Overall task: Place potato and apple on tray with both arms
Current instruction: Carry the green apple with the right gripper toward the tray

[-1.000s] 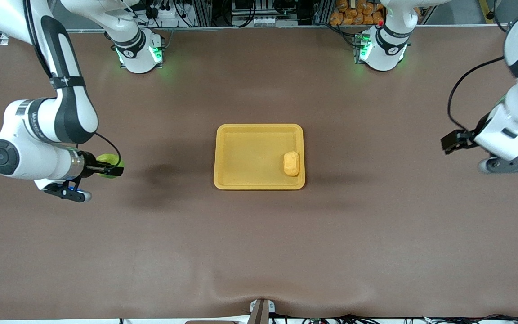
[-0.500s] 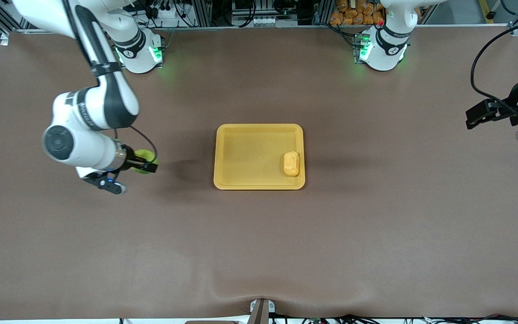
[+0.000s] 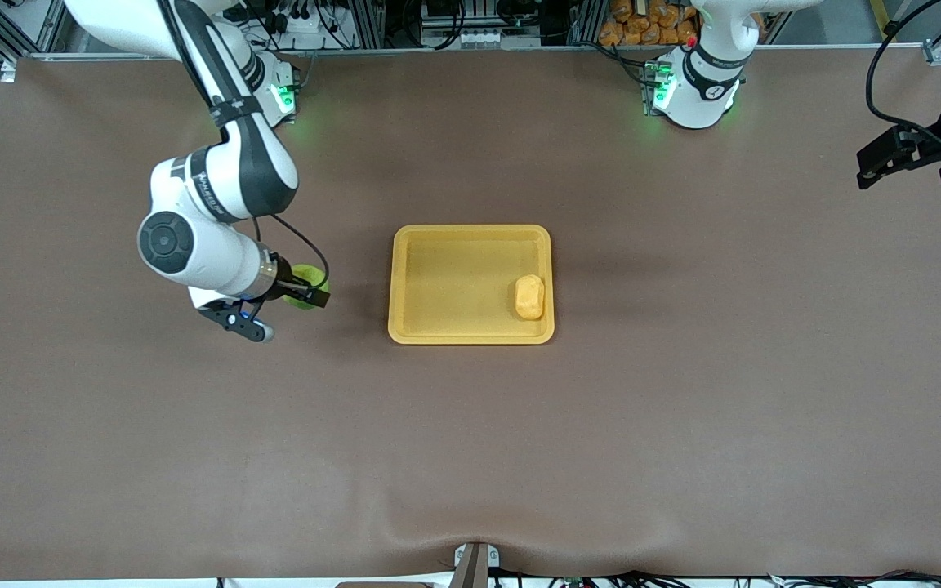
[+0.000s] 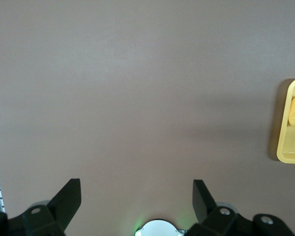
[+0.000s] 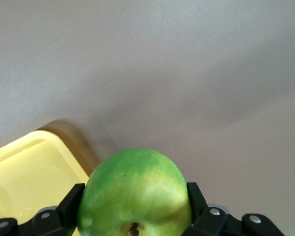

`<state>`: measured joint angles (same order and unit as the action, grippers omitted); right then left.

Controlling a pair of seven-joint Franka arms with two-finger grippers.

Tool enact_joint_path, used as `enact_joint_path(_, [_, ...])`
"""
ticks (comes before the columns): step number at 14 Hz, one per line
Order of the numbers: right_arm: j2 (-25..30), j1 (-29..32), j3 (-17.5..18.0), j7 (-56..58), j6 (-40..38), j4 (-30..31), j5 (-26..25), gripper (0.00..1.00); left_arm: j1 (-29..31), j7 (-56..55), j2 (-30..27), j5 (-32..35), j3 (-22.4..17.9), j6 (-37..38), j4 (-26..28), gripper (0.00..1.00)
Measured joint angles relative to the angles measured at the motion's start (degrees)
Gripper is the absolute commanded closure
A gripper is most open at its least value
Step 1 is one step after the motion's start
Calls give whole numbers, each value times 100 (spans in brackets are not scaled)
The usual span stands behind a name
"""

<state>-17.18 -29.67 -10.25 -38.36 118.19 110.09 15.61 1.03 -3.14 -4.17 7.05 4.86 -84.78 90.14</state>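
Right pincer [image 3: 309, 294] grips the apple [image 5: 135, 194] above the desk [image 3: 683, 425], just beside the tray [image 3: 454, 335]. Potato [image 3: 529, 296] already lies in the tray, at the left arm's end. Left pincer [image 4: 136, 204] hangs wide, empty, waiting at its own end of the desk. Best to carry the apple over the bare tray floor, lower, then release w/o nudging the potato.

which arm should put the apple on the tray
Right: its pincer is shut on the apple beside the tray. The left pincer is open, empty, at the table's end.
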Motion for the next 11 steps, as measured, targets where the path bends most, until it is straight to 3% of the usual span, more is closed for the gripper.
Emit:
enact_joint_path(8, [-346,-665,2,-636,565,63,621,100,83,24,-2,-413,-62,45,125,0])
enact_joint_path(11, [-505,-990,5,-1032,873,62,681,100,59,53,-11,-431,129,307,125,0])
